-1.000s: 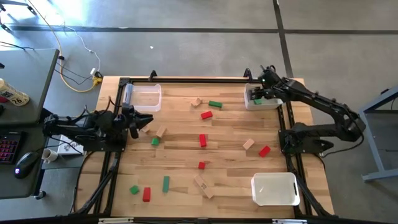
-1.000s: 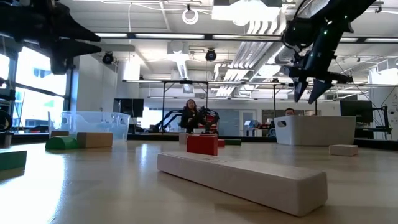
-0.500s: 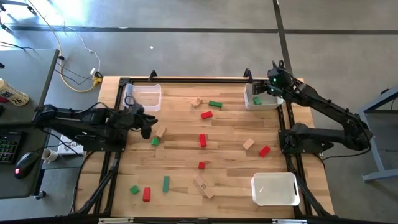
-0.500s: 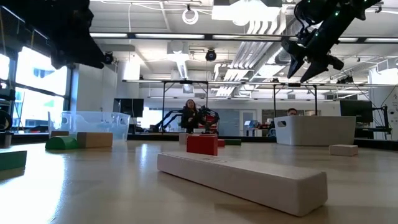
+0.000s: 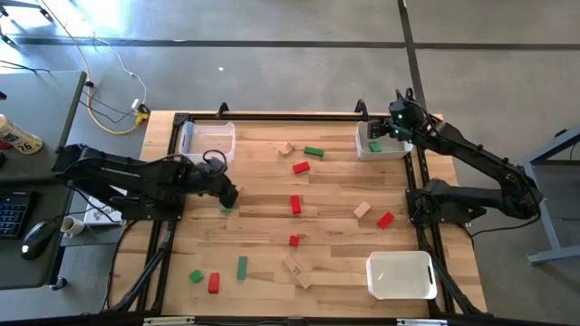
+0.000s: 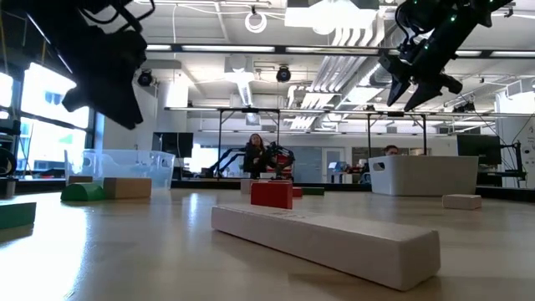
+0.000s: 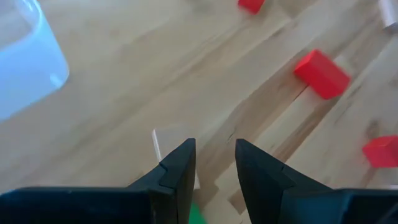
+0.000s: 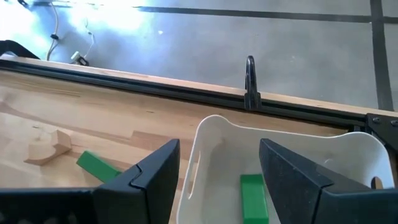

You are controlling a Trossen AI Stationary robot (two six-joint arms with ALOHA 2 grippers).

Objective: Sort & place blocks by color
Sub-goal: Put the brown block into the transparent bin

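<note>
A wooden worktop (image 5: 326, 226) carries small painted and plain wooden blocks (image 5: 295, 205) scattered across it — red, green and tan. The left gripper (image 7: 214, 163) hangs low over a plain tan block (image 7: 169, 142) and a small green block (image 5: 226, 206) near the worktop's left side, fingers (image 7: 180, 168) slightly parted and empty. The right gripper (image 8: 217, 171) hovers over a white plastic bin (image 8: 348, 146) at the far right corner — fingers wide apart, holding nothing. A green block (image 8: 253, 196) lies inside that bin.

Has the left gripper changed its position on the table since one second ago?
Yes. In the high view the left gripper has moved away from the clear bin toward the table's middle, and now hangs over the tan block and green block.
</note>
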